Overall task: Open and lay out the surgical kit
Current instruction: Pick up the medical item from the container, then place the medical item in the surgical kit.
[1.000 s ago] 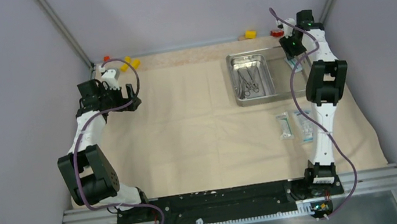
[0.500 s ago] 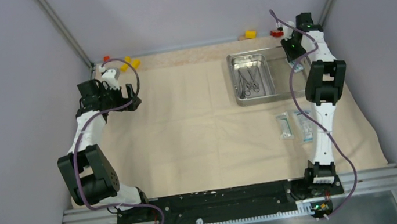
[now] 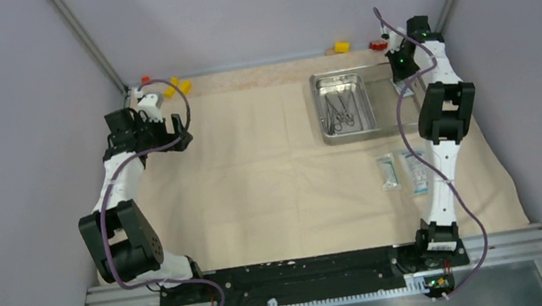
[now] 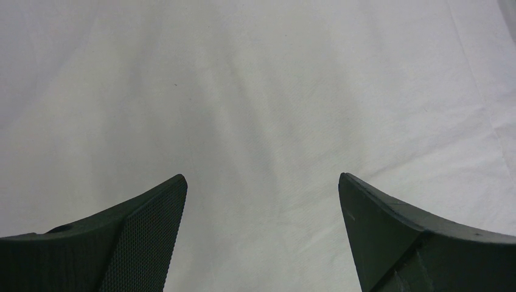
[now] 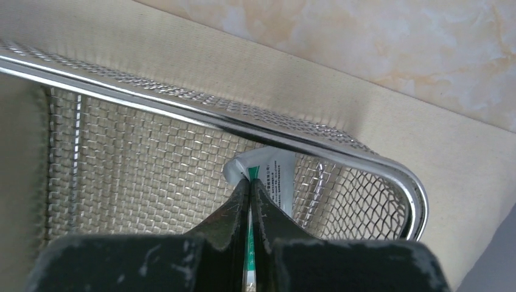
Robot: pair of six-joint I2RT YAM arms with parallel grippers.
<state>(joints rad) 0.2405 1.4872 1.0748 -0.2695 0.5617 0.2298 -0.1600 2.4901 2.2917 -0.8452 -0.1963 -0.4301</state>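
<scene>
1. The beige cloth (image 3: 255, 179) is lying spread flat over the tabletop (image 5: 426, 55), so I am judging the unwrapping done and the laying-out as the step in hand.
2. The right claw (image 5: 249, 190) is clenching on a white-and-teal packet (image 5: 277, 176), pinching its edge inside the mesh basket (image 5: 182, 111). The basket is sitting on the cloth with the steel tray (image 3: 320, 110) inside its left part.
3. The 2 laid-out packets (image 3: 388, 172) are lying side by side on the cloth, nearer the arm bases. The instruments (image 3: 340, 111) are resting in the steel tray, not yet set out.
4. The left claw (image 4: 261, 177) is hanging released, jaws wide, over bare cloth at the far left, touching nothing.
5. The next move, as I am reading it, is calling for lifting the pinched packet straight up over the basket's rim without snagging the mesh. After that comes setting it flat beside the 2 laid-out packets, not overlapping them.
6. The grip is looking thin, on the edge only, so a slow lift is seeming wise.
</scene>
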